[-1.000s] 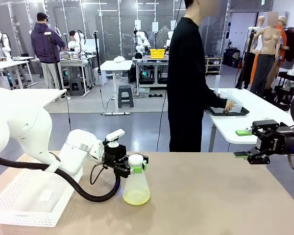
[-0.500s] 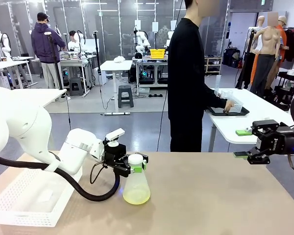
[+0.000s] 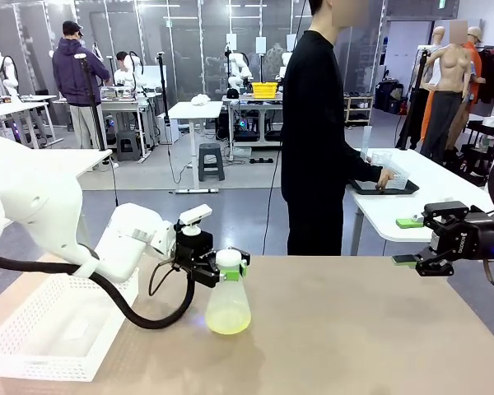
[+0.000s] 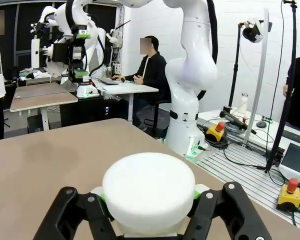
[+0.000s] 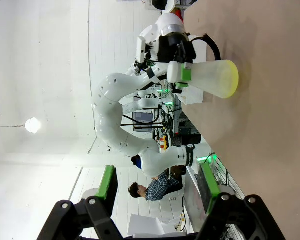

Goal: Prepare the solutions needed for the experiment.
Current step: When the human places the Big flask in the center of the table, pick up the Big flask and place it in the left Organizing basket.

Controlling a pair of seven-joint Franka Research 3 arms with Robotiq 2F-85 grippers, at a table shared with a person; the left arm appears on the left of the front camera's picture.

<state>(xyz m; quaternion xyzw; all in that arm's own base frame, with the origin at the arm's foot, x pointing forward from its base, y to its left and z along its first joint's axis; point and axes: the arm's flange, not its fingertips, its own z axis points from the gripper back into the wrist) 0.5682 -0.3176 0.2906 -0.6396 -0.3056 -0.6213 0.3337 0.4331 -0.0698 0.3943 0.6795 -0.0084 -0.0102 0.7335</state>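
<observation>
One shallow layer of pale yellow solutions (image 3: pixel 228 326) lies in the bottom of a frosted conical flask (image 3: pixel 228 306), upright over the tabletop (image 3: pixel 362 329). The left pincer (image 3: pixel 228 268) pinches the flask's neck below its white cap (image 4: pixel 148 186). The right pincer (image 3: pixel 410 241), spread and empty, hovers well apart at the tabletop's right edge.

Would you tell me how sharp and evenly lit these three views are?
Front view: even indoor light, sharp, the flask casting a faint shadow on the table. Left wrist view: wide-angle bend, near cap slightly soft. Right wrist view: rolled sideways, bright wall washed out.
</observation>
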